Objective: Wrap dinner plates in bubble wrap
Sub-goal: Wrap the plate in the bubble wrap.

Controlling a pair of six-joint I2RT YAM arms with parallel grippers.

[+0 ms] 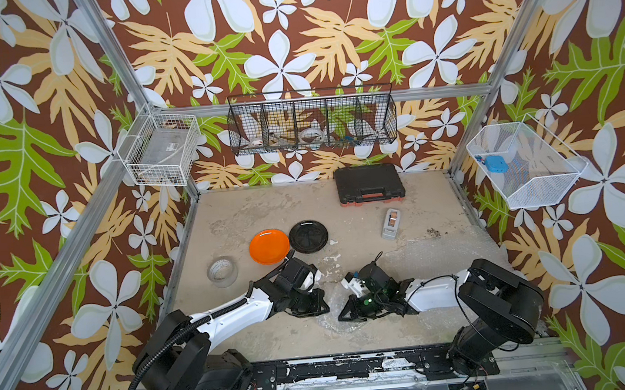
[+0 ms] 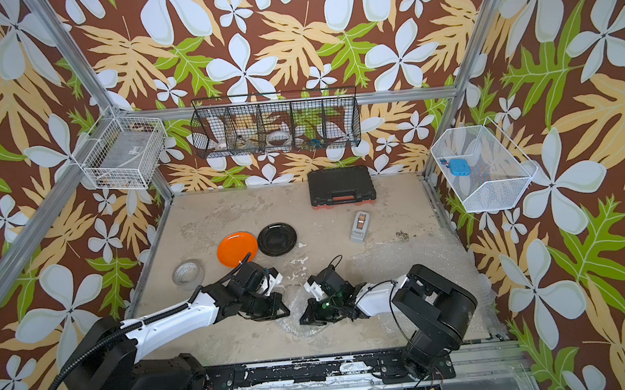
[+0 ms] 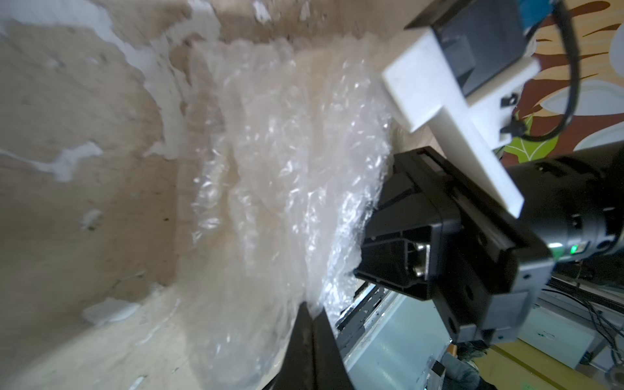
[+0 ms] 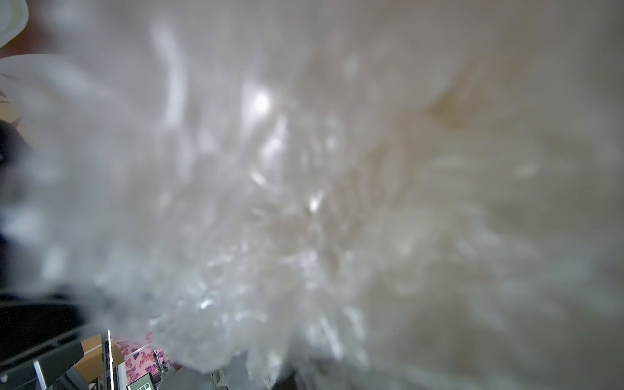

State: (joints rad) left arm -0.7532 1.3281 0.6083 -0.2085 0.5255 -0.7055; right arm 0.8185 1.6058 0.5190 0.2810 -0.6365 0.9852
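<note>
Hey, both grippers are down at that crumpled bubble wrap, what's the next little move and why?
Probably ease the two grippers apart to draw the sheet flat. The left gripper and right gripper are shut, seemingly pinching opposite edges of the bubble wrap, which lies bunched between them. The orange plate and black plate sit bare behind.

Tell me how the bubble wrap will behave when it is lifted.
Likely floppy: the bubble wrap bunches in crumpled folds rather than lying flat. Probably very light, being thin clear film. Its glossy surface may slip in a loose grip.
</note>
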